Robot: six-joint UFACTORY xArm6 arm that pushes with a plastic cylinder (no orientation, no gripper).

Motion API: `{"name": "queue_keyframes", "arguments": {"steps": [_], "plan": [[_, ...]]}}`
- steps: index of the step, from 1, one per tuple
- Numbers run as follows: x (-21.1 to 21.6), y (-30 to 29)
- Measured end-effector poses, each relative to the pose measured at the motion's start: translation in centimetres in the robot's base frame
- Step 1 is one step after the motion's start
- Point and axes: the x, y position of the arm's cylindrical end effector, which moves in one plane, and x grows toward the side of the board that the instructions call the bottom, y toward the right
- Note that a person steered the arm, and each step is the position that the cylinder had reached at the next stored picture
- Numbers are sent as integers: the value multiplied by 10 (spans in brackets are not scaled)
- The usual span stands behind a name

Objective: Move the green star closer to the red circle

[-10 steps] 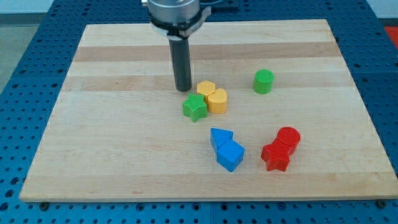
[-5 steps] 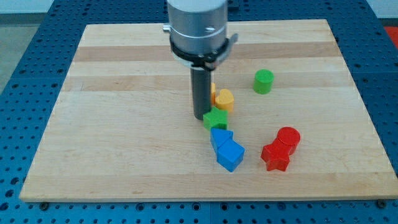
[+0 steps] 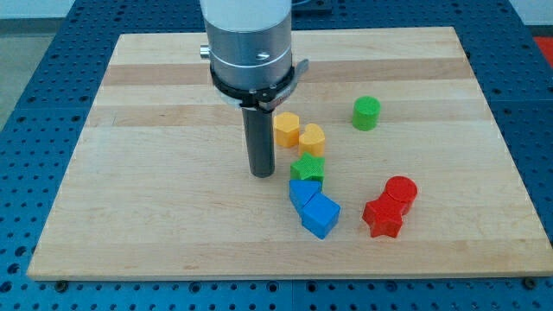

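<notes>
wooden board (image 3: 155,216) | green star (image 3: 307,168) just right of my tip (image 3: 262,174)

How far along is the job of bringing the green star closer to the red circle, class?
Done: little. The green star sits against the blue blocks, well apart from the red circle at the view's right.
In hand: my tip rests just left of the star, with a small gap.
Left: pushing the star rightward across the bare board toward the circle, which touches the red star.

Two yellow blocks (image 3: 299,133), green cylinder (image 3: 365,113), two blue blocks (image 3: 313,206), red star (image 3: 383,217), wooden board (image 3: 155,207).
</notes>
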Motion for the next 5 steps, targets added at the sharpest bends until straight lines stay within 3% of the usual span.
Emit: {"name": "queue_keyframes", "arguments": {"steps": [3, 5], "plan": [[13, 13], [13, 72]]}}
